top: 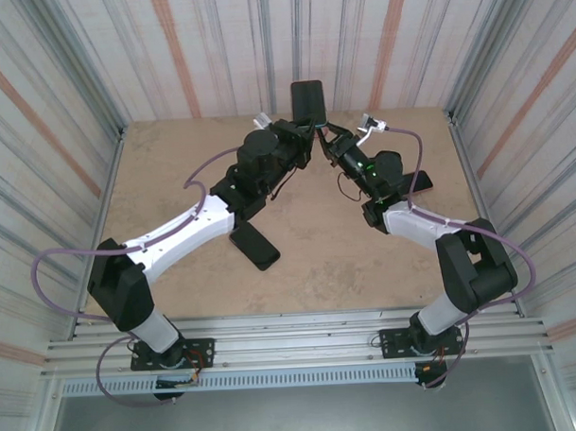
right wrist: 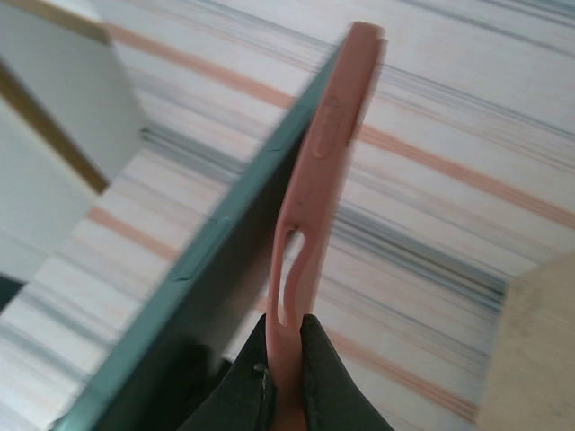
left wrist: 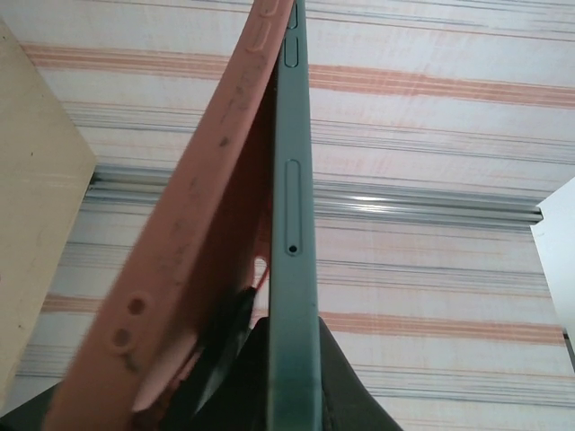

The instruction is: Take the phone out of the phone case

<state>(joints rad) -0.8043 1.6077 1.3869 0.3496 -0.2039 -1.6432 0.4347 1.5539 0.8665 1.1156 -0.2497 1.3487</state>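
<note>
**Top view.** Phone (top: 308, 99) held upright above the far middle of the counter (top: 174, 191), clear of it. Left fingers (top: 302, 132) and right fingers (top: 329, 135) meeting under its lower end. Dark slab (top: 256, 243) lying flat on the counter, well apart.

**Left wrist view.** Teal phone seen edge-on, clamped at its near end between the closed left fingers. Pink case (left wrist: 193, 251) splayed away to the left, well apart from the phone near the fingers and close against it at the far end. One dark finger apparently wedged in the gap between the two.

**Right wrist view.** Right fingers pinched tight on the near rim of the case alone. Phone off to the left, spreading away from the case here and meeting it at the far tip.

**Handling, as a judgement.**
- Phone: probably rigid, smooth and slippery, and fragile if dropped from this height. Best gripped firmly across its flat faces.
- Case: probably soft and springy, bending rather than releasing. Best taken at the rim and peeled toward the seated far end.
</note>
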